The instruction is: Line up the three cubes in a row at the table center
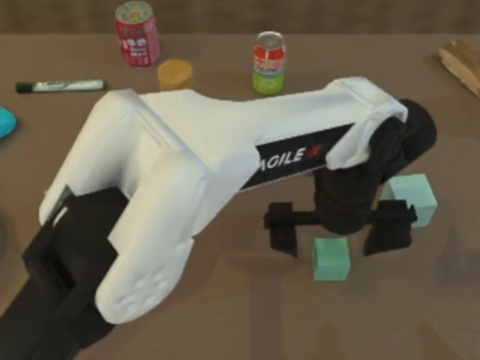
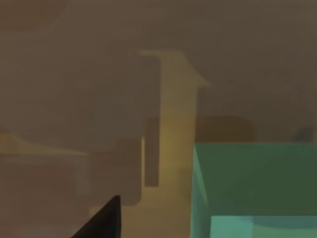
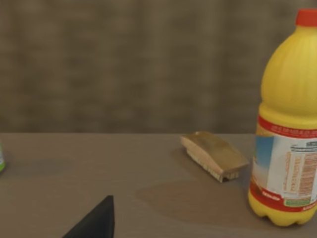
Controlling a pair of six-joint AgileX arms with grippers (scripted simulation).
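Left gripper spread wide and empty, low over the middle of the table – small teal-green cube just below the gap between the fingers, toward the near edge. Pale light-blue cube close behind the right finger, toward the right edge. Right gripper – cannot tell.

pale cube partly behind arm, brush cut off

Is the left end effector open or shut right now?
Open. In the top view the left end effector has its fingers spread wide, the small teal-green cube just below the gap, ungripped.
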